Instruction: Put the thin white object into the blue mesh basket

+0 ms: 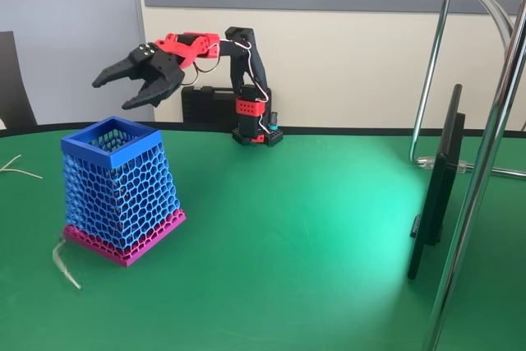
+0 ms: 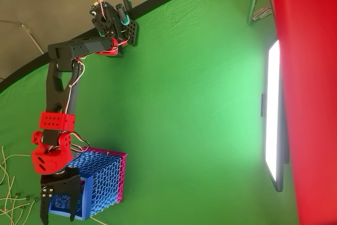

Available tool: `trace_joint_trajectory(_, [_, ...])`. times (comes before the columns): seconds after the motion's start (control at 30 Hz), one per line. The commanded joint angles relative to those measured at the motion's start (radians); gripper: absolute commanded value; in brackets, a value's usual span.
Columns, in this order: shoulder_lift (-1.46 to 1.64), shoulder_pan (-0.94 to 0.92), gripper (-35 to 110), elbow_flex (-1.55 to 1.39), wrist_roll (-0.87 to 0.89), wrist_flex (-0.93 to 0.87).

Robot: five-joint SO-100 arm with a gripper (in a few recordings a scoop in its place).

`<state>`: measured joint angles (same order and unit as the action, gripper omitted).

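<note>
The blue mesh basket (image 1: 123, 191) stands upright on its pink base at the left of the green table; in the overhead view the basket (image 2: 105, 183) is at the bottom left. The thin white object (image 1: 66, 262) lies on the cloth just left of the basket's base, curving toward the front. My gripper (image 1: 111, 94) hangs in the air above the basket's open rim, open, with nothing between its black fingers. Seen from overhead, the gripper (image 2: 58, 215) spreads over the rim's middle and right side.
Forked white strands (image 1: 16, 168) lie at the table's left edge. A black screen (image 1: 440, 187) on its stand and chrome poles (image 1: 485, 162) occupy the right side. The arm's base (image 1: 255, 129) is at the table's back edge, with a black case (image 1: 205, 104) behind it.
</note>
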<state>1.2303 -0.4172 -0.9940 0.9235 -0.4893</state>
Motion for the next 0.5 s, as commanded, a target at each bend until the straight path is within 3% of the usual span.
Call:
trace_joint_trajectory(0.0, [0.091,0.034,30,-0.008,-0.040,0.005])
trace_joint_trajectory(0.47, [0.500,0.252,27,-0.359,-0.314,0.028])
